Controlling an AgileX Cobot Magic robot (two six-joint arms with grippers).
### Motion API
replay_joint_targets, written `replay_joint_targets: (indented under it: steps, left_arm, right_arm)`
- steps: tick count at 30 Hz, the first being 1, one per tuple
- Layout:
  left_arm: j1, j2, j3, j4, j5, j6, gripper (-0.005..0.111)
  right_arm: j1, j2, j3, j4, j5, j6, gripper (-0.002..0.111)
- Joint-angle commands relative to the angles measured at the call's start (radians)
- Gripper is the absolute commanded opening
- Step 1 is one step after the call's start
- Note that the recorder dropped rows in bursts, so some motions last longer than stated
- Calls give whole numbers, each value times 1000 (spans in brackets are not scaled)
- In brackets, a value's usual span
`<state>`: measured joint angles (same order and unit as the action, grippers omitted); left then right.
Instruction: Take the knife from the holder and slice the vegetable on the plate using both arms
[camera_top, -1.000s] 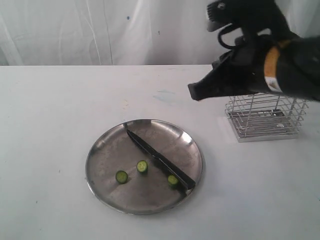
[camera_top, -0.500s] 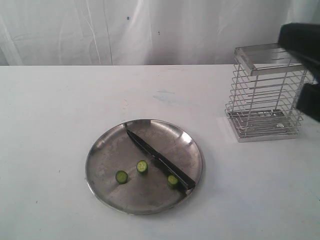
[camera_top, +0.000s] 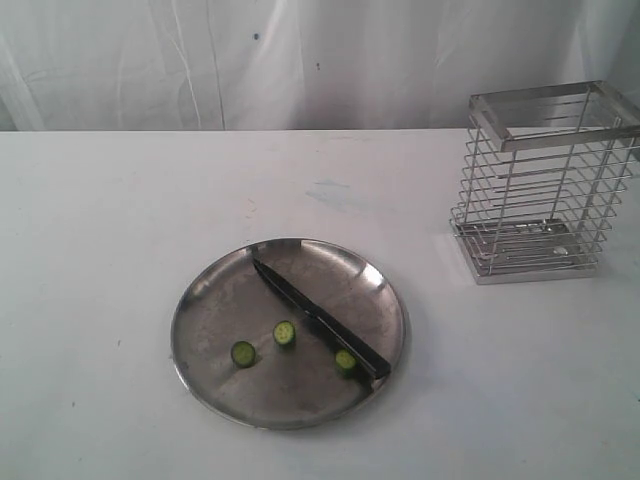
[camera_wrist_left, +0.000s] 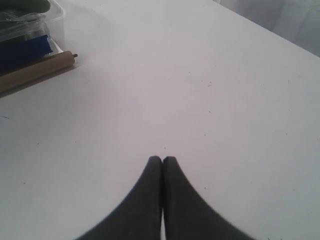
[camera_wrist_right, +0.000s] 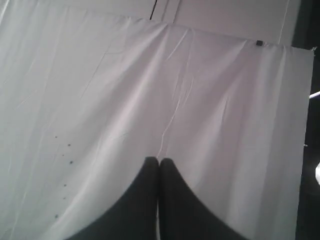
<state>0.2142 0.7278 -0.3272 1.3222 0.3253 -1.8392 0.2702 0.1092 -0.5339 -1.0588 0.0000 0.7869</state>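
Fingertips of the left gripper (camera_wrist_left: 162, 162) press together with nothing between them, hovering over a bare white table (camera_wrist_left: 210, 75). The right gripper (camera_wrist_right: 159, 162) is likewise clenched and empty, and it faces a white curtain (camera_wrist_right: 150, 75), not the work. Neither arm shows in the exterior view, so both are well apart from the plate (camera_top: 225, 300).

The knife (camera_top: 318, 322) lies slantwise across the plate, out of the holder (camera_top: 540, 190), its tip toward the far rim and its handle reaching the near right rim. The vegetable (camera_top: 285, 333) lies on the plate in cut pieces, one of them just beside the handle.

Slicing looks done, or close to it. If the knife is to be picked up again, a gripper coming down on the handle could knock that nearest piece off the rim. The smooth steel plate could also slide if it is not steadied. A flat-lying handle gives closed fingers little to get under.

Counted: two grippers, one knife, one plate, one wire holder with nothing visible inside, and three round green pieces.
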Motion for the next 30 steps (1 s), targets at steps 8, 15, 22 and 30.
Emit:
replay_joint_targets:
  steps: [8, 15, 22, 30]
  left_arm:
    - [1, -6, 5, 9, 5, 4, 0]
    - [3, -11, 5, 13, 5, 4, 0]
    - [3, -11, 5, 15, 1, 4, 0]
    - [3, -11, 5, 15, 1, 4, 0]
  right_arm:
    - [-139, -109, 363, 930, 89, -894, 0]
    - [-368, -109, 534, 903, 21, -661, 0]
    - [-371, -109, 534, 983, 353, -839, 0]
    - [-371, -109, 534, 1036, 346, -870, 0]
